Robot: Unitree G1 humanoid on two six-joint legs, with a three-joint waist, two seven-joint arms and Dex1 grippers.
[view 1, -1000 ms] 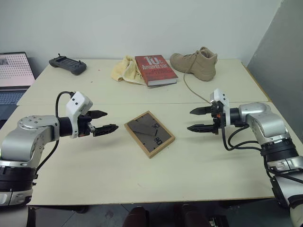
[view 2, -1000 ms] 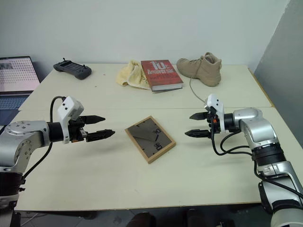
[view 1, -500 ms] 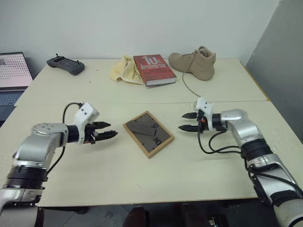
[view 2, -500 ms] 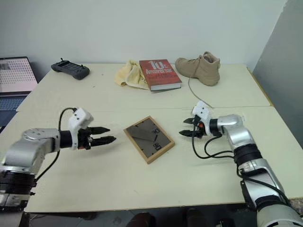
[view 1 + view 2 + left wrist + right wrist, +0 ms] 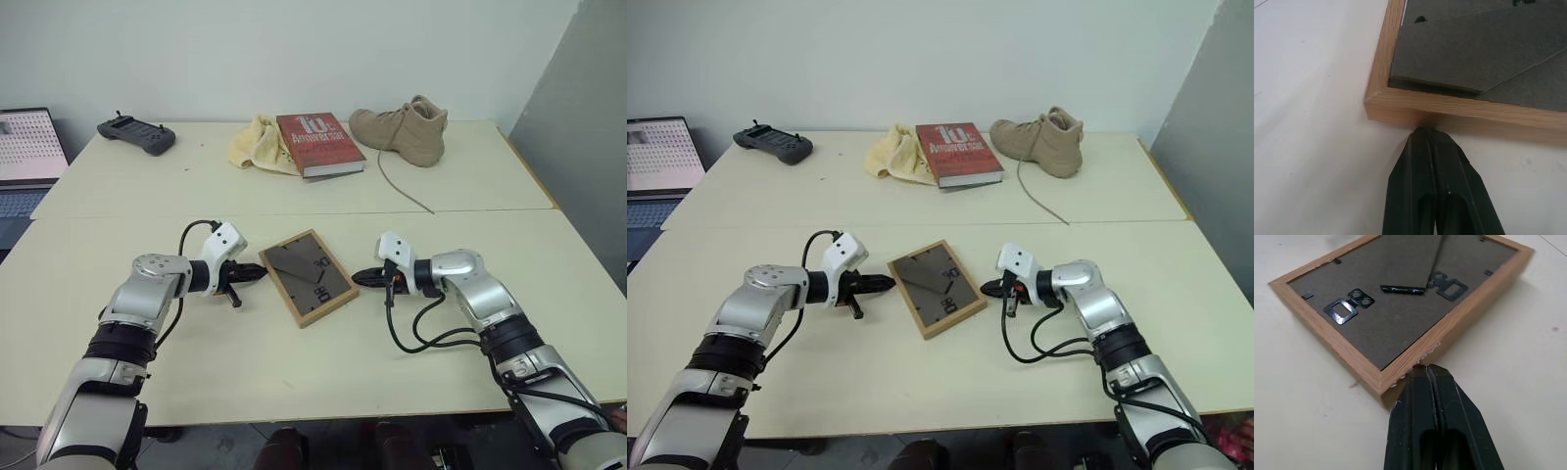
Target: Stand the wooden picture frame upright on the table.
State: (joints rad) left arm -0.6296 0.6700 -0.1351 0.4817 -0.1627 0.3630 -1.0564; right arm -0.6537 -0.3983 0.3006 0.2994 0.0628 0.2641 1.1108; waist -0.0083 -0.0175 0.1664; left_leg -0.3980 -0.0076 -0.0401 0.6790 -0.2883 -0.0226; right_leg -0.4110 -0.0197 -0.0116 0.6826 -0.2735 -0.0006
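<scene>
A light, visibly grained wood border is seen on the picture frame (image 5: 1400,318), with a matt dark grey fibrous backing and small glossy black metal clips. The cream surface (image 5: 294,362) is smooth and matt. Both tools' fingers (image 5: 1432,196) are moulded in matt black plastic.

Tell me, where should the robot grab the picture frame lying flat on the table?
Probably by its two opposite wooden edges, one tool from each side. The wooden picture frame lies back-up and flat on the table, so only its thin outer rim offers grip.
</scene>
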